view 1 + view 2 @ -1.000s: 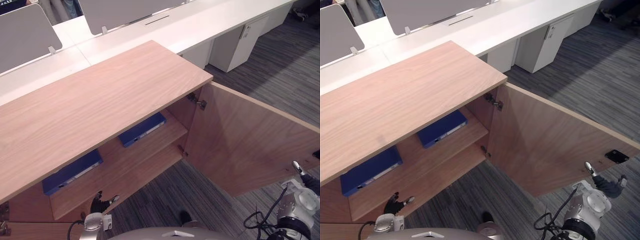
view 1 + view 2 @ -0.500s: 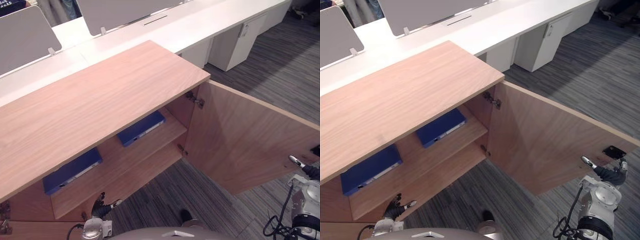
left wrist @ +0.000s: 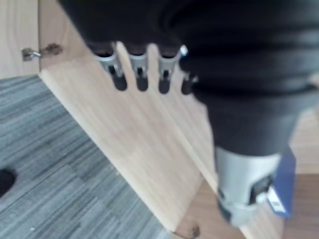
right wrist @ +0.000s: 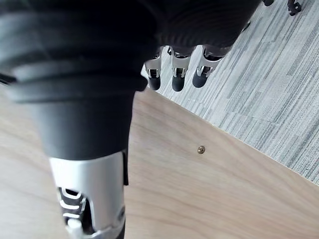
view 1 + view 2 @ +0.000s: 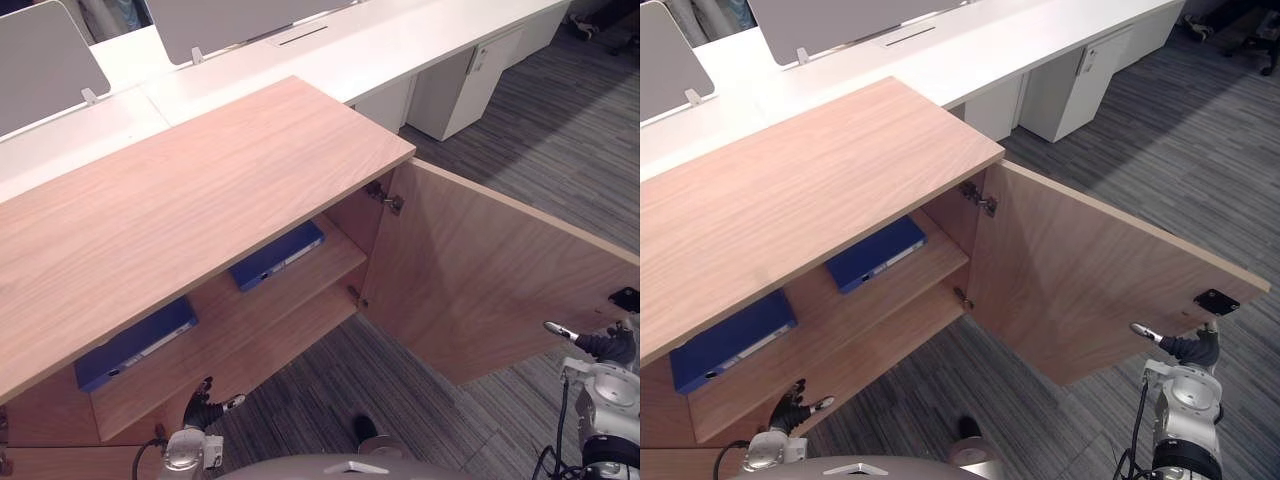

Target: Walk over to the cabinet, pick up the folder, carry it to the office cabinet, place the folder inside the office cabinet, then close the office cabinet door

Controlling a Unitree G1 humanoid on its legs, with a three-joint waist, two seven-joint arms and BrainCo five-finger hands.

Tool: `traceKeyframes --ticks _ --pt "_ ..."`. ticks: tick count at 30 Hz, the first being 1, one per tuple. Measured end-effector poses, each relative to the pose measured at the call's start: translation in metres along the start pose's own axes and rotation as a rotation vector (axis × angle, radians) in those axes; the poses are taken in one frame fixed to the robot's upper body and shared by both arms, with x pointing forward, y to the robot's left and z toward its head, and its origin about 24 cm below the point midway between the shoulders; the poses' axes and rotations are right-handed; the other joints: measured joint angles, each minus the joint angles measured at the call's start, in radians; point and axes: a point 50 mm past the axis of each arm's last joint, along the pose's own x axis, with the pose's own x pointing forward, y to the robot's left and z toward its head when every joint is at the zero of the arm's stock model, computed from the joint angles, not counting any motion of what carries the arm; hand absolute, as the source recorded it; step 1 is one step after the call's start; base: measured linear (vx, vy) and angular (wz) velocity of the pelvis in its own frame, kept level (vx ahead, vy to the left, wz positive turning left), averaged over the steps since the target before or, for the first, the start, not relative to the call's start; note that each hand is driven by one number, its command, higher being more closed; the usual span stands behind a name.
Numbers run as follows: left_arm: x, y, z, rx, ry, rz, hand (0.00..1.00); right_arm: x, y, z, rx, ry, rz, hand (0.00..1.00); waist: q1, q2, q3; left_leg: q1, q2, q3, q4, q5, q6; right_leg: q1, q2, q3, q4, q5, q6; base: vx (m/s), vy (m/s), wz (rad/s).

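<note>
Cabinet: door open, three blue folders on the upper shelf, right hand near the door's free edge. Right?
Not three: the left eye view shows two blue folders lying on the upper shelf. The rest holds: the door is open, with the right hand near its free edge.

- Head views: I read bright, even light from overhead; it lies flat across the cabinet top (image 5: 200, 190), and shadows are soft.
- White desk (image 5: 400, 50) at 12 o'clock is the brightest patch, nearly washed out.
- Shelves (image 5: 300, 290) sit in the top's shade; blue folder (image 5: 278, 257) dim.
- Carpet (image 5: 1140, 140) at 2 o'clock darkens beside the desk.
- Door (image 5: 480, 280) inner face unevenly lit, darker towards the hinges.
</note>
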Motion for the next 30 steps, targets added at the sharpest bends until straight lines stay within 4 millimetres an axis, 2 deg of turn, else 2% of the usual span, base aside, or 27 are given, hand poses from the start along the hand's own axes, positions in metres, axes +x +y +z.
traceKeyframes --ticks 3,6,9,12,18,24,30 --pt "0.000 0.000 0.006 0.004 -0.029 0.000 0.00 -0.005 0.003 -0.003 -0.019 -0.003 0.025 0.00 0.000 -0.006 -0.004 0.000 -0.002 0.000 -0.014 0.012 0.001 0.000 0.000 -0.001 -0.012 0.011 -0.001 -0.09 -0.059 0.00" --pt "-0.001 0.002 0.004 0.015 -0.028 0.003 0.00 -0.015 0.011 -0.010 -0.001 0.003 0.046 0.00 0.000 -0.021 -0.006 0.000 -0.005 -0.001 -0.034 0.030 0.001 -0.002 0.002 -0.005 -0.023 0.022 -0.002 -0.11 -0.064 0.00" --pt "-0.006 0.008 -0.018 0.032 0.051 0.024 0.00 -0.031 0.021 -0.022 0.029 0.018 0.071 0.00 0.003 -0.037 -0.012 0.002 0.000 -0.002 -0.034 0.037 0.001 -0.002 0.007 -0.006 -0.024 0.026 -0.005 -0.10 -0.063 -0.01" --pt "-0.010 0.013 -0.027 0.063 0.083 0.037 0.00 -0.044 0.030 -0.030 0.042 0.033 0.102 0.00 0.004 -0.054 -0.017 0.002 0.000 -0.002 -0.040 0.047 -0.001 -0.006 0.007 -0.006 -0.030 0.029 -0.006 -0.13 -0.063 -0.02" --pt "-0.009 0.013 -0.026 0.083 0.084 0.032 0.00 -0.074 0.053 -0.045 0.055 0.061 0.186 0.00 0.024 -0.087 -0.030 0.002 -0.005 -0.004 -0.088 0.080 -0.009 -0.037 0.002 -0.063 -0.030 0.044 -0.022 -0.12 -0.049 -0.13" --pt "-0.004 0.009 -0.018 0.098 0.064 0.022 0.00 -0.101 0.073 -0.056 0.056 0.082 0.280 0.00 0.025 -0.087 -0.030 0.000 -0.006 -0.062 -0.095 0.082 -0.009 -0.038 0.001 -0.091 -0.027 0.056 -0.027 -0.08 -0.044 -0.11" --pt "0.002 0.003 -0.011 0.093 0.055 0.014 0.00 -0.141 0.096 -0.080 0.044 0.181 0.412 0.00 0.029 -0.088 -0.031 -0.018 -0.001 -0.108 -0.096 0.092 -0.009 -0.049 0.008 -0.120 -0.015 0.060 -0.027 -0.04 -0.042 0.00"
